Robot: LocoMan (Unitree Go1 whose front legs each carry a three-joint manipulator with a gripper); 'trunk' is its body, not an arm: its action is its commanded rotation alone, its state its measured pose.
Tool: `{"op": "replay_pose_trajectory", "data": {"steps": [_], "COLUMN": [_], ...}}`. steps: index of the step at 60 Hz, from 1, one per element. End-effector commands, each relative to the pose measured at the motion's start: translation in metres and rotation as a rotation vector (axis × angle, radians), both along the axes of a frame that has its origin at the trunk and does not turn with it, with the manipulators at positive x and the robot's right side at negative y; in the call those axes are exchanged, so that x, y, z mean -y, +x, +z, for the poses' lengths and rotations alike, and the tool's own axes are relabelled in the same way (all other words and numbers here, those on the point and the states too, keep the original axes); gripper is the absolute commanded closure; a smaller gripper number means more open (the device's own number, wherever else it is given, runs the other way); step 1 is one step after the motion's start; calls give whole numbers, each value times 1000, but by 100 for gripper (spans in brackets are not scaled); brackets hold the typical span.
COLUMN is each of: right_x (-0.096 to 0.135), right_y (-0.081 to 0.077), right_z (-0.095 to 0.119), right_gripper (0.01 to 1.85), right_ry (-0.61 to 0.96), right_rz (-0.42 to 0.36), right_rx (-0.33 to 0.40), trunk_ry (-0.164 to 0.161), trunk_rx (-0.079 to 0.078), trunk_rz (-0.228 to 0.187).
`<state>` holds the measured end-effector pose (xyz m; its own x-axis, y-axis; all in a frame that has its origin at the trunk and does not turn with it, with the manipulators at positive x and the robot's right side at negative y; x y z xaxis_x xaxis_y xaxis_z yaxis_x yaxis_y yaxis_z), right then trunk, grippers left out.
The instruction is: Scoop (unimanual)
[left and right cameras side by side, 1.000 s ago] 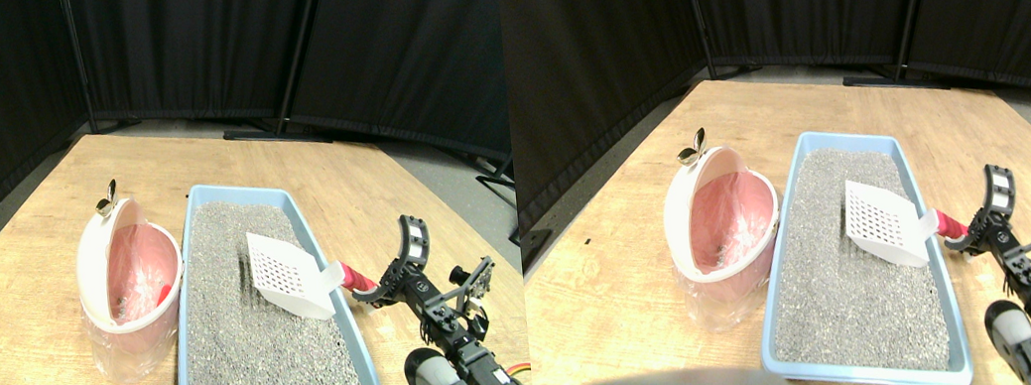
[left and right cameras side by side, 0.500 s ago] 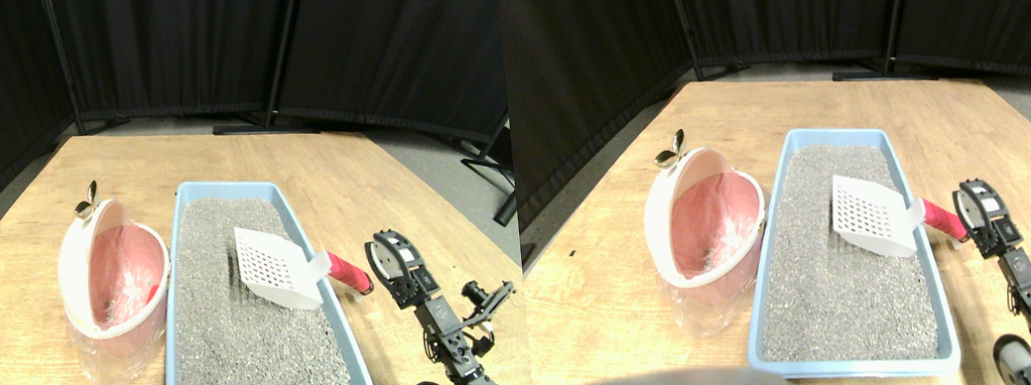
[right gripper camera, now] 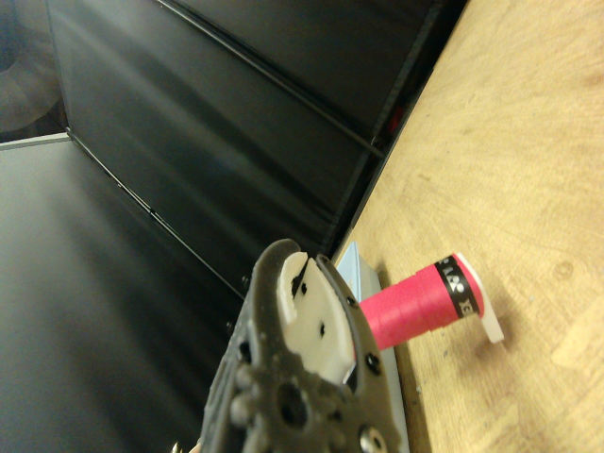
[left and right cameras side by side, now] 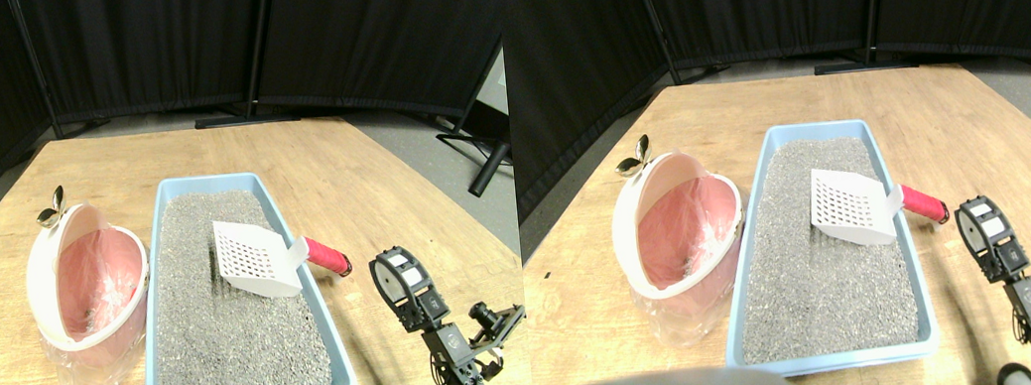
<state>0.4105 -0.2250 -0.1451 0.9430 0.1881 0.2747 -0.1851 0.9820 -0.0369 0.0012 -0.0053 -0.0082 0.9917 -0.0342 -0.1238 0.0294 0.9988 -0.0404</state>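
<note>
The scoop (left and right cameras side by side: pixel 255 260) lies tilted on the litter in your blue tray (left and right cameras side by side: pixel 339 362), its red handle (left and right cameras side by side: pixel 326 256) sticking out over the tray's right rim. Your right gripper (left and right cameras side by side: pixel 404 280) stands clear of that handle, holding nothing; you cannot tell how far its jaws are parted.

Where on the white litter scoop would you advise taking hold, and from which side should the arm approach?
Grip the red wrapped handle: it sticks out over the blue tray's right rim, clear of the litter, while the slotted blade of the scoop rests on the grit. Coming from the right seems best, since the right pincer stands on that side, apart from the handle, with bare wooden table between them.
</note>
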Motion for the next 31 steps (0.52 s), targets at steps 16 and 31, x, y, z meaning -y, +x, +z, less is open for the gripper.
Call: {"op": "replay_pose_trajectory", "data": {"steps": [16, 31], "right_x": [-4, -11], "right_y": [-10, -10], "right_z": [-4, -8], "right_gripper": [181, 181], "right_ry": [2, 42], "right_rz": [-30, -21], "right_rx": [0, -26], "trunk_ry": [-22, -27], "trunk_rx": [11, 10], "trunk_rz": [-24, -12]}}
